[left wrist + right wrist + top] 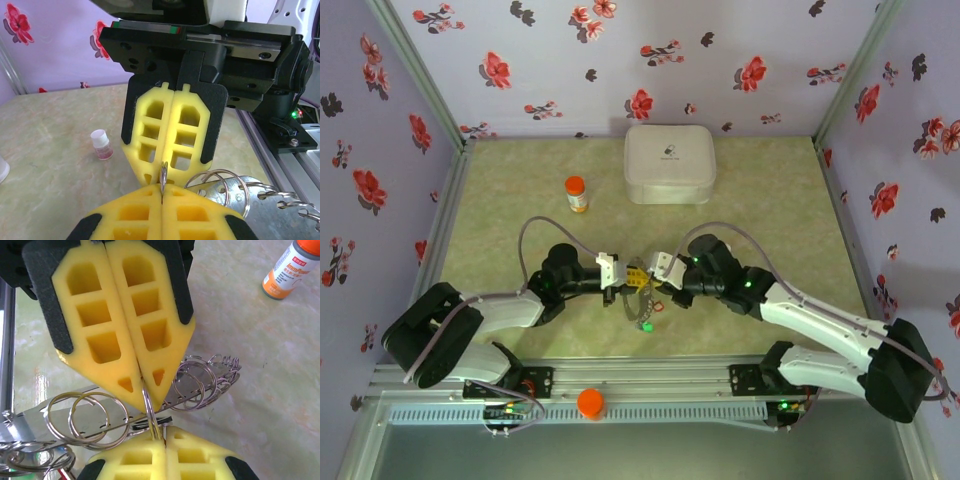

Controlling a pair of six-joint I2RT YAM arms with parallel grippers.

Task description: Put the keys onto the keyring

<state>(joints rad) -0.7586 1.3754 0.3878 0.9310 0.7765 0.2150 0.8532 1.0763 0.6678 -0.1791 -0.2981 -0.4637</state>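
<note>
a: top view first. where do the arms sit?
b: both reach to mid-bench [770, 200]. left pincer [623, 283] and right pincer [656, 274] are tip to tip. the keyring [640, 306] hangs just under them, with small green and red tags [646, 325] on it. orange-capped bottle [577, 194] and white box [669, 163] well apart, toward the back wall.
a: left wrist?
b: left pincer [162, 190] clenched, pads flush, thin edge of the keyring [163, 175] nipped at its tips. right pincer [164, 167] meets it from opposite, clenched on the same ring. bunch of silver rings [227, 190] just beside. white-capped vial [101, 145] upright on the bench, apart.
a: right wrist?
b: right pincer [165, 435] clenched on the keyring [150, 412]. left pincer [146, 390] grips it from opposite. silver rings fan out either side. can't make out single keys here.
</note>
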